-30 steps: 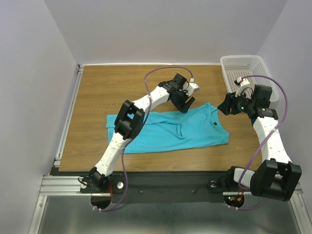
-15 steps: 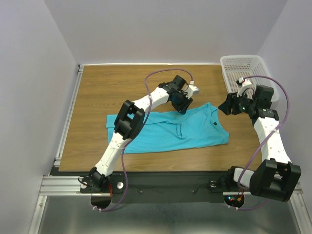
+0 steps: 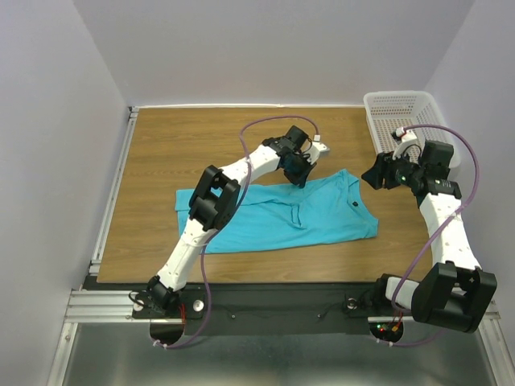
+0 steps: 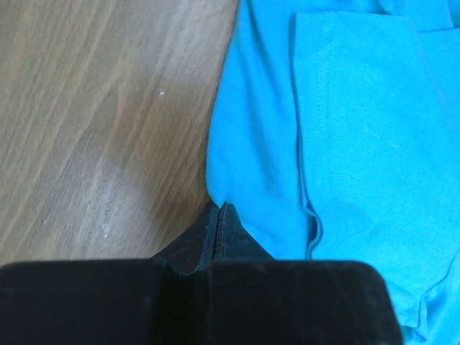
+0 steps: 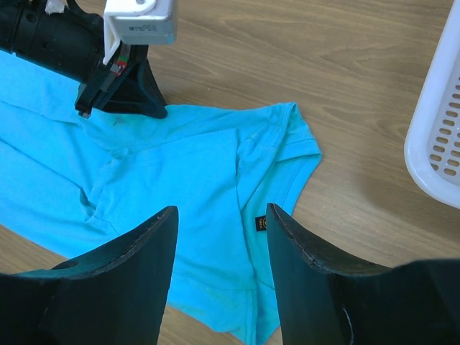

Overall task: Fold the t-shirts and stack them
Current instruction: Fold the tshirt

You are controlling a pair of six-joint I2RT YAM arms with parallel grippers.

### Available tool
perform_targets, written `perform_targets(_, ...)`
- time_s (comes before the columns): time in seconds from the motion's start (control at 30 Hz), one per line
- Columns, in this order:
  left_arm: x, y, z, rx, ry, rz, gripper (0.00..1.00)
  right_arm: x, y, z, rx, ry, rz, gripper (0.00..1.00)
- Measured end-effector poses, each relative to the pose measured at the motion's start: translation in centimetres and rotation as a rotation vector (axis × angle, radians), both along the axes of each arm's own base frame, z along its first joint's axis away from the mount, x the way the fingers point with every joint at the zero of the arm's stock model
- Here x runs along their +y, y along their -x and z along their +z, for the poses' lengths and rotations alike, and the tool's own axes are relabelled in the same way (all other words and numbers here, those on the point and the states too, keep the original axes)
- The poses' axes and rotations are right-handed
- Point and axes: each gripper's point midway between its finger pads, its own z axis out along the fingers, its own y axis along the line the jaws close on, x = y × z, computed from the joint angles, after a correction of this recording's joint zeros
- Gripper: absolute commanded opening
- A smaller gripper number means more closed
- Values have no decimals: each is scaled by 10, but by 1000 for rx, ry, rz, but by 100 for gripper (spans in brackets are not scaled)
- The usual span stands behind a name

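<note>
T-shirt (image 3: 282, 215): lies flat on the table (image 3: 177, 145), long axis running left to right.
Left gripper (image 4: 219, 212): clenched on its far edge, so your fold starts here.
Right gripper (image 5: 219, 215): jaws apart, hovering over the right end.

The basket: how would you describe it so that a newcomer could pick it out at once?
Look at the wooden table and go to its far right corner. The basket stands there, apart from the turquoise shirt; it alone is white plastic pierced with holes.
</note>
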Motion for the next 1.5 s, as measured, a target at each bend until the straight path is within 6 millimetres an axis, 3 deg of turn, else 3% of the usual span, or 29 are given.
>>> perform_targets(0.13, 10, -16, 1, 7, 6, 82, 0, 0, 0, 0, 0, 0, -1, 58)
perform_targets(0.23, 30, -43, 4, 18, 25, 190, 0, 0, 0, -1, 1, 0, -1, 58)
perform_targets(0.4, 99, -115, 12, 15, 85, 463, 0, -1, 3, -8, 18, -4, -7, 58)
perform_targets(0.5, 160, -160, 14, 8, 107, 678, 0, -1, 3, -9, 19, -5, -7, 57)
perform_targets(0.6, 216, -183, 8, 18, 117, 863, 0, -1, 3, -9, 19, -4, -7, 57)
perform_targets(0.7, 270, -183, 3, 61, 143, 1042, 0, -1, 3, -9, 21, -6, -6, 57)
perform_targets(0.83, 326, -164, 2, 107, 155, 1225, 0, 2, 3, -11, 27, -22, 18, 57)
perform_targets(1.0, 365, -156, 2, 121, 176, 1360, 0, 15, 3, -22, 54, -64, 103, 59)
perform_targets(1.07, 370, -156, 3, 116, 186, 1370, 17, 24, 5, -30, 70, -70, 153, 59)
perform_targets(1.1, 368, -158, 5, 114, 199, 1362, 34, 33, 6, -33, 77, -67, 192, 61)
perform_targets(1.13, 366, -159, 6, 110, 204, 1351, 39, 43, 8, -37, 85, -61, 232, 61)
perform_targets(1.23, 362, -165, 17, 96, 220, 1324, 50, 85, 18, -50, 111, -34, 384, 61)
perform_targets(1.33, 362, -175, 35, 46, 233, 1309, 62, 140, 35, -63, 153, -11, 579, 61)
perform_targets(1.4, 369, -178, 56, -14, 229, 1320, 70, 171, 38, -66, 166, -1, 677, 61)
perform_targets(1.5, 383, -173, 92, -115, 214, 1357, 78, 218, 45, -87, 265, -15, 765, 64)
